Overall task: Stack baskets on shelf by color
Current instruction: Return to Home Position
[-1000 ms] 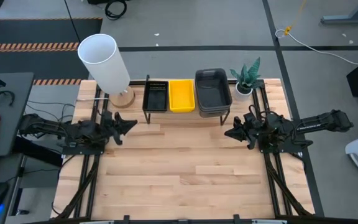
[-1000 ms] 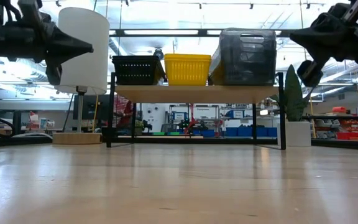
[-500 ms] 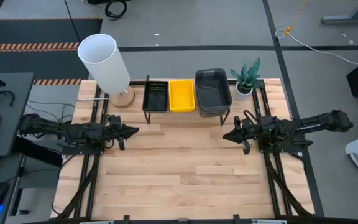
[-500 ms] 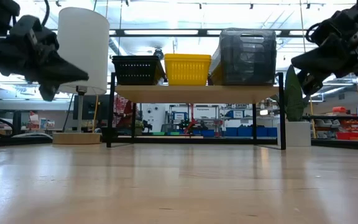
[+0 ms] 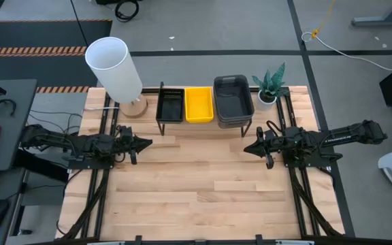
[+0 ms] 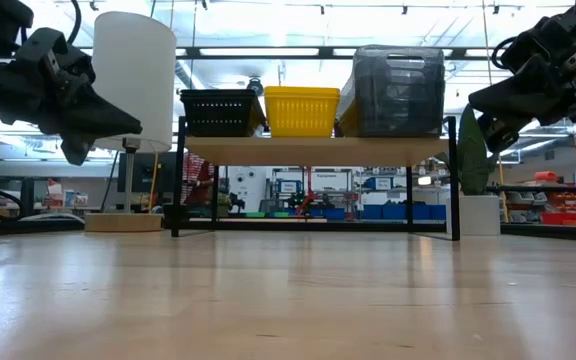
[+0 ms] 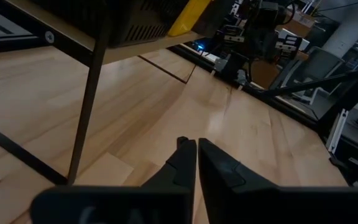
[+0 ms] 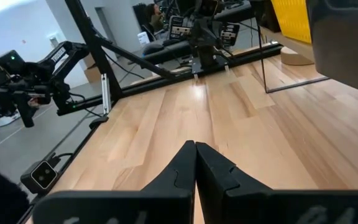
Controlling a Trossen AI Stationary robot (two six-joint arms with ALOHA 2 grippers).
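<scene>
On the shelf (image 5: 203, 124) at the table's far edge stand a black basket (image 5: 170, 105), a yellow basket (image 5: 199, 103) and a dark grey basket stack (image 5: 233, 99); the low view shows them side by side, the grey stack (image 6: 398, 92) tallest. My left gripper (image 5: 148, 142) hovers shut above the table's left side, pointing right, with nothing in it. My right gripper (image 5: 246, 148) hovers shut at the right side, pointing left, with nothing in it. Both fingertip pairs show closed in the wrist views, the left gripper (image 7: 196, 144) and the right gripper (image 8: 193, 144).
A white lamp (image 5: 116, 67) on a round wooden base stands at the far left corner. A small potted plant (image 5: 269, 86) sits at the far right beside the shelf. Bare tabletop (image 5: 203, 184) lies between and in front of the arms.
Both grippers have sunk a little and tipped from slanting upward toward level, each rolling about its own axis. The baskets on the shelf have stayed as they were.
</scene>
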